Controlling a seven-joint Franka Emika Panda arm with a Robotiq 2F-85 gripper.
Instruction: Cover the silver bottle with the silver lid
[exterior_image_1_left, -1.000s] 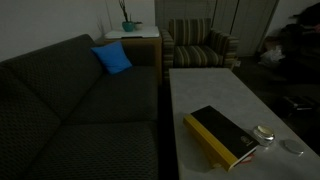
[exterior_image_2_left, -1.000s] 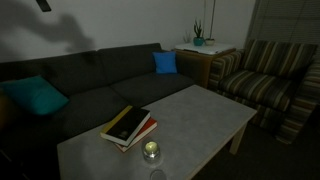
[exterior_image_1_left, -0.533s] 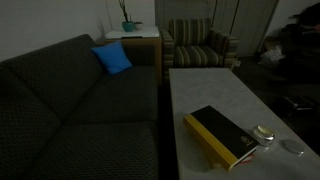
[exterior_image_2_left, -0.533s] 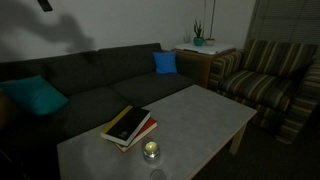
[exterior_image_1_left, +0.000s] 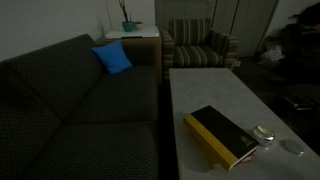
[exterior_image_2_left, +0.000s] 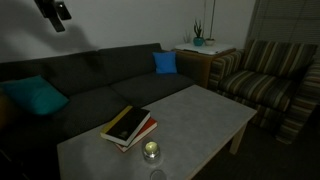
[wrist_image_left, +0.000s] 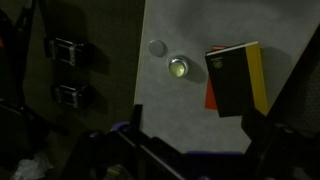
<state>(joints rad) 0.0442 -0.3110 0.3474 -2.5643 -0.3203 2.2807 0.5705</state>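
Note:
The silver bottle (wrist_image_left: 178, 67) stands open-topped on the pale table, next to the yellow-and-black book (wrist_image_left: 235, 80). It shows in both exterior views (exterior_image_1_left: 264, 132) (exterior_image_2_left: 151, 151). The silver lid (wrist_image_left: 157, 47) lies flat on the table just beside the bottle, apart from it; it also shows in an exterior view (exterior_image_1_left: 292, 147). My gripper (wrist_image_left: 195, 140) hangs high above the table, open and empty, its two dark fingers wide apart at the bottom of the wrist view. In an exterior view it sits at the top left (exterior_image_2_left: 52, 12), far above the sofa.
The book lies on a red book (exterior_image_2_left: 128, 125) on the table (exterior_image_2_left: 190, 115). A dark sofa (exterior_image_2_left: 90, 80) with blue cushions runs along the table. A striped armchair (exterior_image_2_left: 262, 75) and a side table with a plant (exterior_image_2_left: 200, 45) stand beyond.
My gripper has come further into an exterior view at the top left, lower than before. The bottle, lid and book have not moved.

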